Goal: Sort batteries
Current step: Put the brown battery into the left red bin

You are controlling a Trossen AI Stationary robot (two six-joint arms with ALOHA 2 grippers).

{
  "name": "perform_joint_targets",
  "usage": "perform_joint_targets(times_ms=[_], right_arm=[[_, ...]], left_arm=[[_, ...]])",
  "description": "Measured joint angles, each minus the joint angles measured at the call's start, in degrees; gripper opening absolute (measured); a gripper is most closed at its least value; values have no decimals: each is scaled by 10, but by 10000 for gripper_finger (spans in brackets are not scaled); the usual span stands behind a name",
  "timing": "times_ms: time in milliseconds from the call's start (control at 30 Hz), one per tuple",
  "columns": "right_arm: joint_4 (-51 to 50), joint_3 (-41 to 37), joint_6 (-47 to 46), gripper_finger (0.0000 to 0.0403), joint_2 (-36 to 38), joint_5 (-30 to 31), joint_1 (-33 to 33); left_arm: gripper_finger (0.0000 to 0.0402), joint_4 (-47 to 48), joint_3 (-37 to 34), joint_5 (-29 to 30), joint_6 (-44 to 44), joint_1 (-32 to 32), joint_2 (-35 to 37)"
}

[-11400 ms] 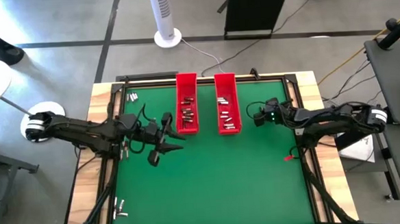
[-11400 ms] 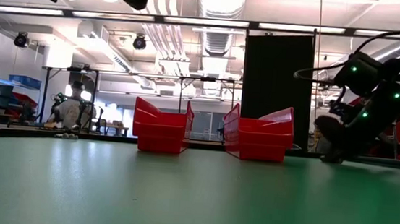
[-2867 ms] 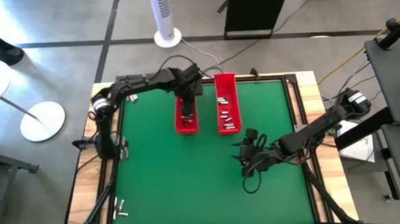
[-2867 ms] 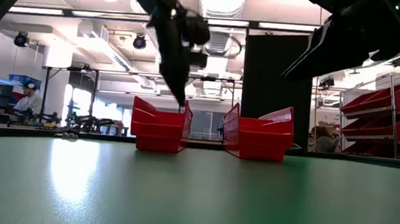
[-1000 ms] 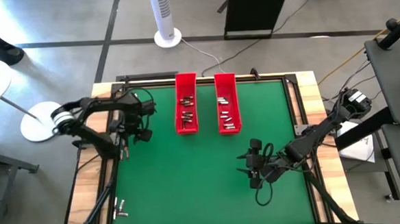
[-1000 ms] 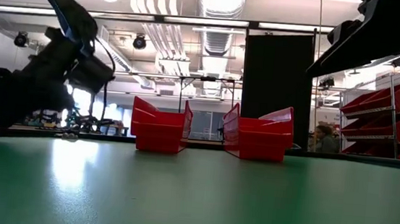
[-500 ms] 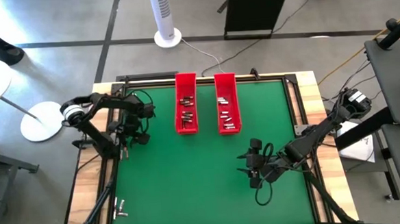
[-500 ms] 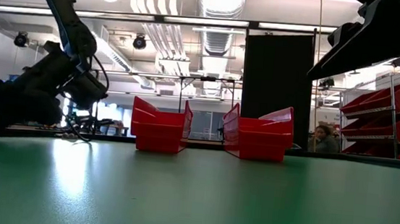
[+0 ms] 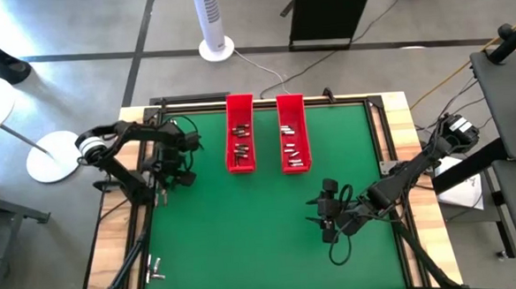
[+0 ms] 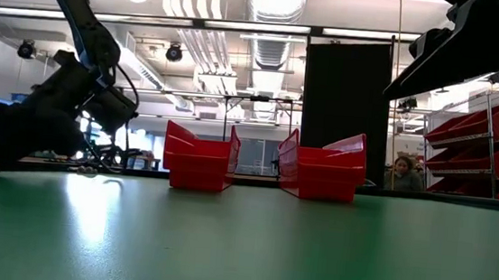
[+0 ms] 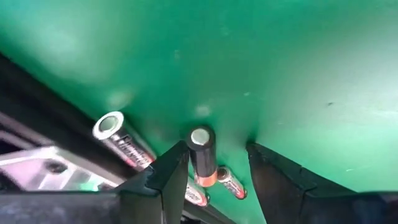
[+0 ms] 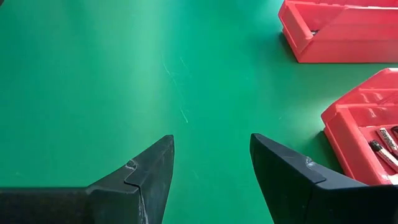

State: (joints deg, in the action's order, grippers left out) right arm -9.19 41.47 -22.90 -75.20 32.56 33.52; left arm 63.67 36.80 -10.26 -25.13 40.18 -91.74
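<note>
Two long red trays (image 9: pixel 239 107) (image 9: pixel 290 103) at the far middle of the green mat hold several batteries (image 9: pixel 240 147). My left gripper (image 9: pixel 164 188) is low over the mat's left edge, open. In its wrist view a copper-banded battery (image 11: pixel 202 151) stands between its fingers (image 11: pixel 216 149), close to one finger; I cannot tell whether they touch. Other batteries (image 11: pixel 115 135) (image 11: pixel 229 182) lie beside it against the dark frame. My right gripper (image 9: pixel 320 217) hovers open over the mat's near right, nothing between its fingers (image 12: pixel 211 155).
Loose batteries also lie at the far left corner (image 9: pixel 170 124) and on the mat at its near left (image 9: pixel 155 272) edge. A dark metal frame (image 9: pixel 143 204) runs along the mat's left edge. Open green mat (image 9: pixel 245 234) lies between the two arms.
My left gripper has gone toward the table's left edge and down, from above the mat to just over the batteries by the frame. Its fingers have stayed open. My right arm has risen and moved to over the mat's near right, its gripper opening.
</note>
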Motion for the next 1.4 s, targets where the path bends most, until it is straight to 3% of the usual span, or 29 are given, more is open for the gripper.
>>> perform_joint_targets(times_ms=[133, 500, 900, 1400], right_arm=[[-2, 0, 0, 206, 0, 0, 0], [-5, 0, 0, 205, 0, 1, 0], [-6, 0, 0, 205, 0, 0, 0], [-9, 0, 0, 205, 0, 0, 0]], left_arm=[[146, -9, -3, -27, 3, -19, -6], [108, -19, 16, -28, 29, -85, -8], [34, -28, 26, 8, 72, -175, 5], [29, -52, 156, 44, 110, -179, 8]])
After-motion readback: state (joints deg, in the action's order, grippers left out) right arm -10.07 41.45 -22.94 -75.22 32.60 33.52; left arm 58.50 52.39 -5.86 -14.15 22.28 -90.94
